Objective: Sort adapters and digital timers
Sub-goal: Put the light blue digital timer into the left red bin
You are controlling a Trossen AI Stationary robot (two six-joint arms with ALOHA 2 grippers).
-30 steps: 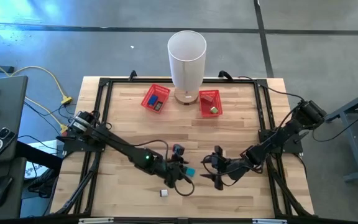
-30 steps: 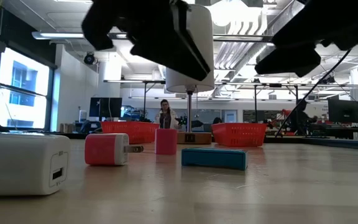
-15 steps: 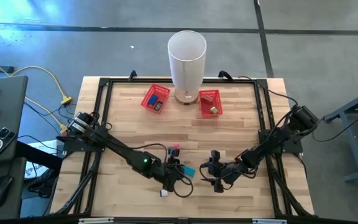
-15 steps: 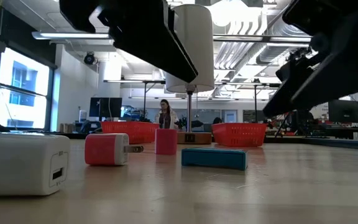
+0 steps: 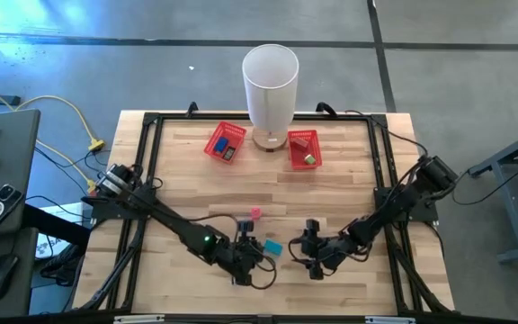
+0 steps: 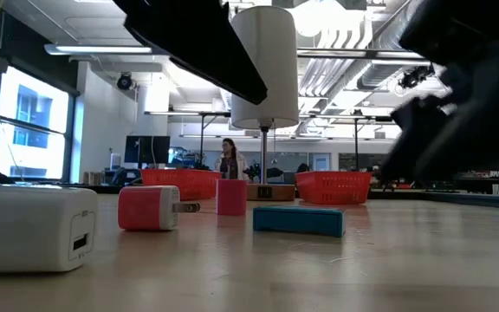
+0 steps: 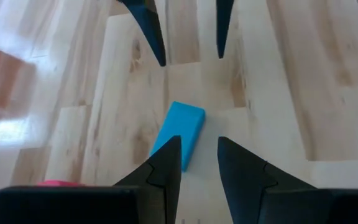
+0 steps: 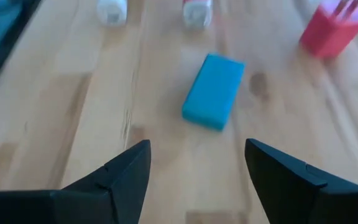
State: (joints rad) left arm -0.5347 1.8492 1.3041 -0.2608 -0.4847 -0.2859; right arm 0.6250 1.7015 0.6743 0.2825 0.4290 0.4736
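A blue flat block (image 5: 272, 246) lies on the wooden table between my two grippers. My left gripper (image 7: 199, 146) hovers above its near-left end, its fingers slightly apart with nothing between them. My right gripper (image 8: 197, 165) stands partly open to the block's right, low over the table, and points at the block (image 8: 214, 90). A pink adapter (image 5: 255, 214) rests on the table behind the block, and a red-pink adapter to the block's left. A white adapter (image 6: 33, 230) lies near the front edge.
Two red baskets (image 5: 226, 141) (image 5: 303, 149) sit at the far side, either side of a tall white cylinder on a stand (image 5: 271, 85). A black frame (image 5: 147, 162) runs round the table. A person stands far off in the room.
My left gripper has gone toward the table's near edge and rolled about its own axis, uncovering the pink adapter. My right gripper has sunk toward the table. The blue block and the adapters have stayed where they were.
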